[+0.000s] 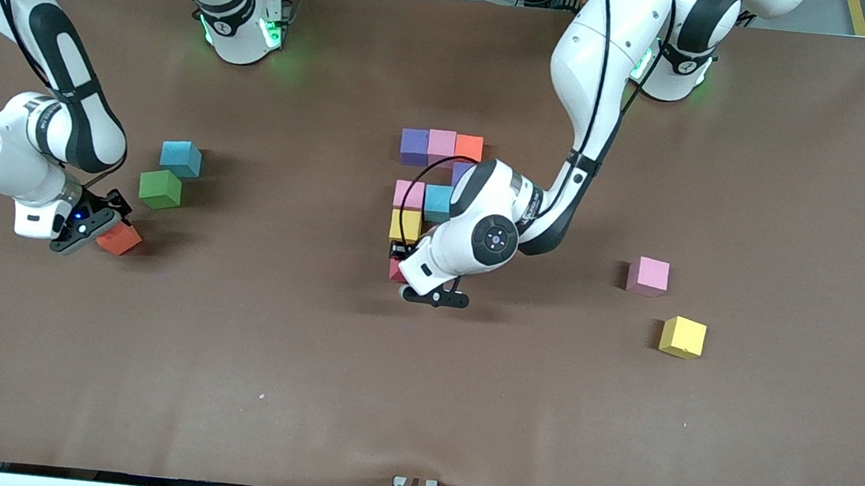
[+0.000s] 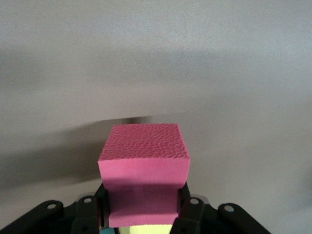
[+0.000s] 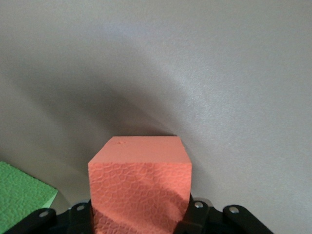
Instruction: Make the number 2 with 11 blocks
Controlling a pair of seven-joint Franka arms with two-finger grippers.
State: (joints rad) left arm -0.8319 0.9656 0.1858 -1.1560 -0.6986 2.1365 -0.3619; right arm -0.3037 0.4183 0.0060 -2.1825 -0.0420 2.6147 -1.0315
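The number 2 stands partly built mid-table: a purple block (image 1: 414, 146), a pink block (image 1: 442, 145) and an orange block (image 1: 469, 147) in a row, then a half-hidden purple block (image 1: 461, 171), a pink block (image 1: 408, 192) beside a light blue block (image 1: 437, 202), and a yellow block (image 1: 405, 224). My left gripper (image 1: 399, 263) (image 2: 143, 214) is shut on a deep pink-red block (image 1: 395, 272) (image 2: 144, 158), low beside that yellow block (image 2: 146, 229). At the right arm's end, my right gripper (image 1: 107, 226) (image 3: 139, 219) is shut on an orange-red block (image 1: 120, 238) (image 3: 139, 187).
A green cube (image 1: 160, 189) (image 3: 22, 197) and a light blue block (image 1: 180, 158) sit close to my right gripper. Toward the left arm's end lie a loose pink block (image 1: 648, 276) and a yellow block (image 1: 683, 336). The left arm's wrist hides part of the figure.
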